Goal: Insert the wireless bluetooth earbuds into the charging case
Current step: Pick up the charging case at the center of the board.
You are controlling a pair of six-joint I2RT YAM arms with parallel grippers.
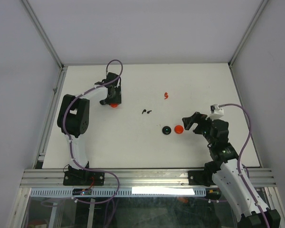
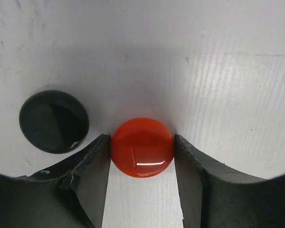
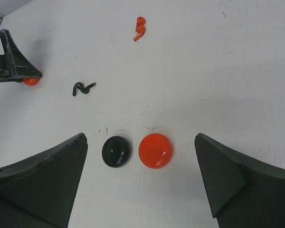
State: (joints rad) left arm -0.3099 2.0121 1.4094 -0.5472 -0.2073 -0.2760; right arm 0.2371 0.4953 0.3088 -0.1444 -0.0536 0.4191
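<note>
Risk sat mainly with your left hand (image 2: 141, 138) at the upper left of the top view. Its fingers stood against both sides of the upper-left red disc (image 2: 142, 147), seemingly gripping it on the bench (image 1: 133, 142), with the upper-left black disc (image 2: 53, 121) just beside one finger. The red disc looked glossy and domed, so an off-centre squeeze could have shot it out or knocked its black neighbour. Your right hand (image 3: 141, 138) hung wide open and empty, facing the lower-right red disc (image 3: 156, 150) and the lower-right black disc (image 3: 116, 151). The red earbuds (image 3: 140, 28) and the black earbuds (image 3: 83, 88) lay loose mid-bench, in no case; tiny and curved, they could have skidded off under a careless sweep.
</note>
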